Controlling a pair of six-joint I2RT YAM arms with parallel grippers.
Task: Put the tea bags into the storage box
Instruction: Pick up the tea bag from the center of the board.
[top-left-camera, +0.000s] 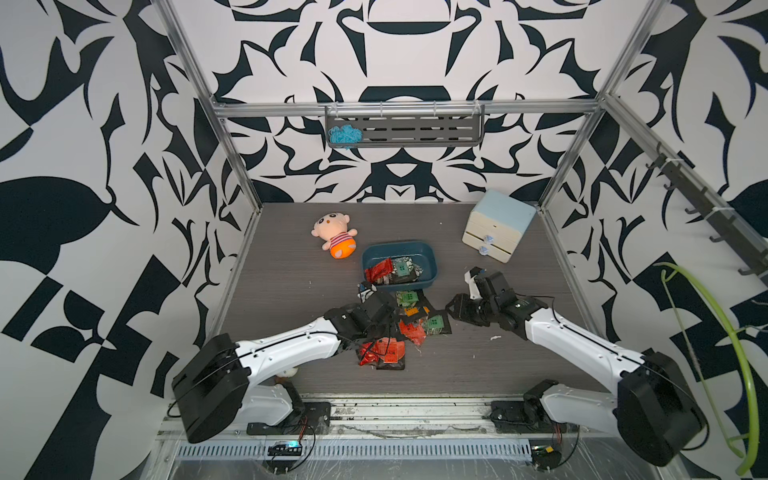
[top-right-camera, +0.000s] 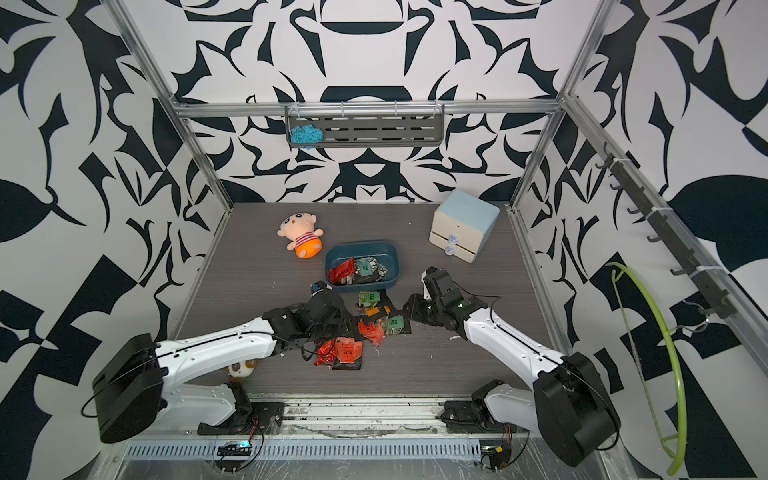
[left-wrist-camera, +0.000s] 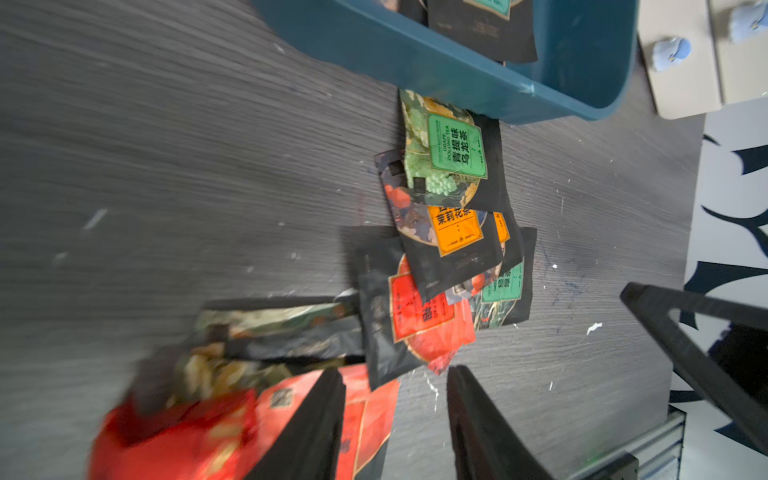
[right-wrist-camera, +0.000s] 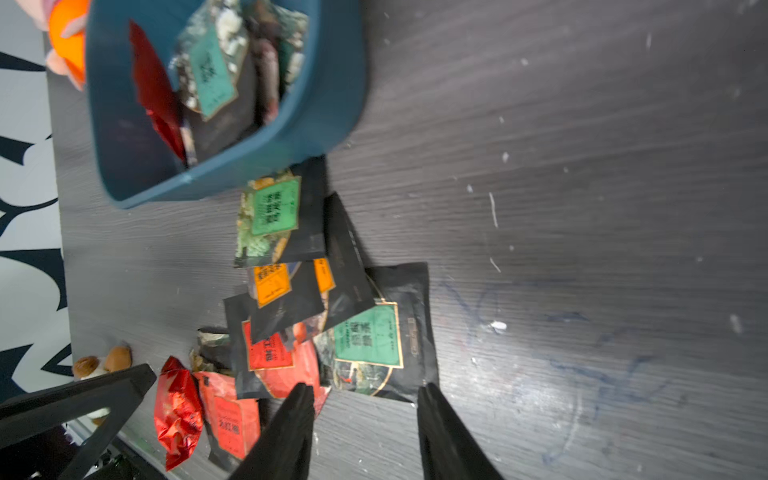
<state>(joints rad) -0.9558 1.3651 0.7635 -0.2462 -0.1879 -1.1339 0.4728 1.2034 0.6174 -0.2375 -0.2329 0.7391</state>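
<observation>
Left gripper (left-wrist-camera: 395, 376), risk first: poised low over slippery, overlapped foil, so likely to pinch only a crinkled corner and let the catch slip short of the storage box (top-left-camera: 415, 249), or to drag neighbours along; same hazard for the right gripper (right-wrist-camera: 366, 386), plus a possible knock between the two arms, both crowding one small heap; jaws of the left about half parted, clamping nothing visible, one finger (left-wrist-camera: 316, 419) lying over a blurred red sachet (left-wrist-camera: 199, 436), contact impossible to judge; jaws of the right likewise about half parted and empty, bare table between them, tips just short of a green-labelled sachet (right-wrist-camera: 370, 340); outward, in a top view, the loose tea bags (top-left-camera: 415, 320) heaped between the grippers, left at roughly nine o'clock of the heap, right at three; at twelve o'clock, just beside the heap's far edge, the box, a few sachets (top-left-camera: 392, 270) already inside, more out than in; farther out, a plush doll (top-left-camera: 336, 237) at ten o'clock of the box, a small drawer cabinet (top-left-camera: 498, 226) at two.
</observation>
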